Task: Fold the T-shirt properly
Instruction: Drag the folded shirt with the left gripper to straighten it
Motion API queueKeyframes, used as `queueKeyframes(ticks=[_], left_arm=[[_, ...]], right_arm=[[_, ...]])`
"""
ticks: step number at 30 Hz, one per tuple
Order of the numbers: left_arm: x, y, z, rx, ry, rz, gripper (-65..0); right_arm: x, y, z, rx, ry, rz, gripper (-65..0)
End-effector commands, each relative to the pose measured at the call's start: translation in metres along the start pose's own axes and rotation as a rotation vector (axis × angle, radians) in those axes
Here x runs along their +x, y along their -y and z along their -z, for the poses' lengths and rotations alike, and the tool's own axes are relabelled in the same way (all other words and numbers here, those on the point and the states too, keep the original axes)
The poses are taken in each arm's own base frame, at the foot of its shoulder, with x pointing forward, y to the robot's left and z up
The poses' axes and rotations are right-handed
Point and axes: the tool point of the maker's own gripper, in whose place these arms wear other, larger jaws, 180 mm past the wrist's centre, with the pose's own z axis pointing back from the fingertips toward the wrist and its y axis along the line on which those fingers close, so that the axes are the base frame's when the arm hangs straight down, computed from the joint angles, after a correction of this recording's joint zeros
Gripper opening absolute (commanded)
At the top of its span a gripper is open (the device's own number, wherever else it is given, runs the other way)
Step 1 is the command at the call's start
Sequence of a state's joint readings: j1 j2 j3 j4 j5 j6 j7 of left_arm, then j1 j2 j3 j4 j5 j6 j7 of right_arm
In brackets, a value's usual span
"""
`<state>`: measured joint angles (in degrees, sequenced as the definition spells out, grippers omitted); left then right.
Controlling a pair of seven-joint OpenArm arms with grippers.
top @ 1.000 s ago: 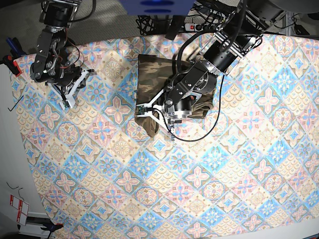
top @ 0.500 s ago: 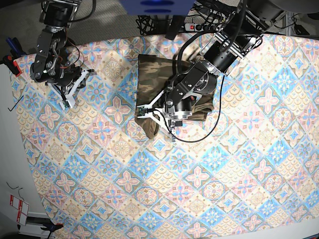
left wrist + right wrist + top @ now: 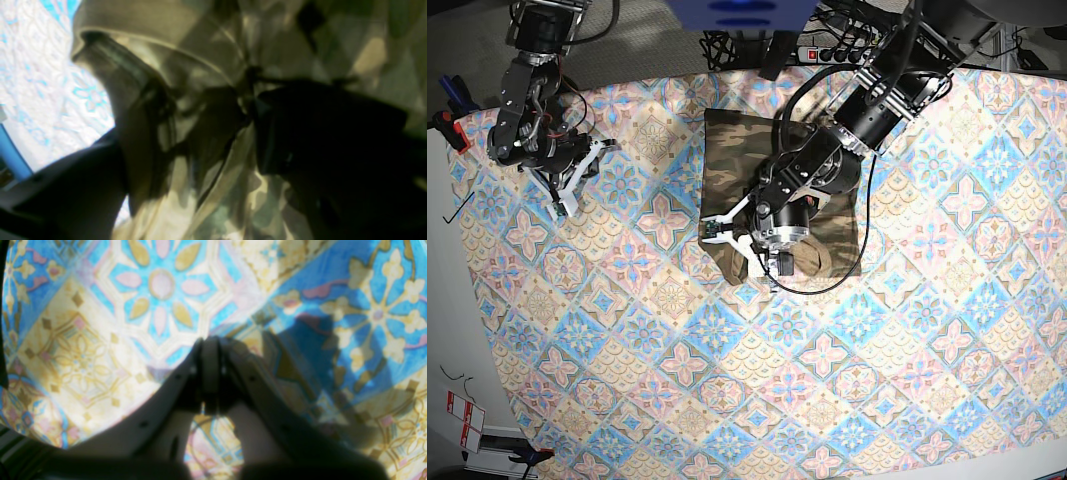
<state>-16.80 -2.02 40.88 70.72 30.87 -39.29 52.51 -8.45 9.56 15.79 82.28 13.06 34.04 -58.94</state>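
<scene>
Camouflage cloth comes first: the T-shirt [image 3: 732, 165] lies as a folded, roughly rectangular bundle on the patterned tablecloth [image 3: 907, 330], towards the far middle of the table, with its near-left corner bulging a little past the fold line. Against the base views from the last second, my left gripper [image 3: 739, 248] has spread its white fingers from nearly pinched to a clear fork over that near-left corner, and the arm has swung slightly with the wrist still at the same height over the near edge of the shirt. I read that as a release: the flap it carried is down on the bundle, and I judge this fold done or nearly so. In the left wrist view the cloth [image 3: 300, 43] fills the frame, blurred and close, and I cannot tell whether any fabric is caught on a finger. The left arm reaches in from the far right, elbow high, wrist pitched down over the shirt. My right gripper [image 3: 210, 366] hangs well apart at the far left, pointing down at bare tablecloth, fingers pressed together and holding nothing, unchanged over the second.
</scene>
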Motion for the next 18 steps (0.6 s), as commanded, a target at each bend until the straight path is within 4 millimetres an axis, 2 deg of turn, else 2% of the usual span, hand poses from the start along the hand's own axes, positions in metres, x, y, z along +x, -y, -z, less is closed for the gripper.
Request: queueKeyframes(ticks=[1, 6, 12, 16, 18], left_arm=[[-0.007, -0.008, -0.002, 0.017, -0.038, 0.015, -23.0], [-0.003, -0.029, -0.013, 0.074, -0.024, 0.023, -18.1], [-0.006, -0.067, -0.047, 0.208, -0.045, 0.02, -14.9], [-0.01, -0.078, -0.06, 0.254, -0.05, 0.021, -14.1], [-0.003, -0.08, -0.07, 0.281, -0.021, 0.02, -14.1]], right_arm=[[0.008, 0.005, -0.004, -0.013, 0.019, -0.015, -65.0], [0.007, 0.005, -0.004, -0.012, 0.016, -0.013, -65.0], [0.007, 0.005, -0.004, -0.012, 0.016, -0.013, -65.0], [0.007, 0.004, -0.003, -0.009, 0.015, -0.017, -65.0], [0.008, -0.002, -0.001, 0.003, 0.009, -0.039, -65.0]])
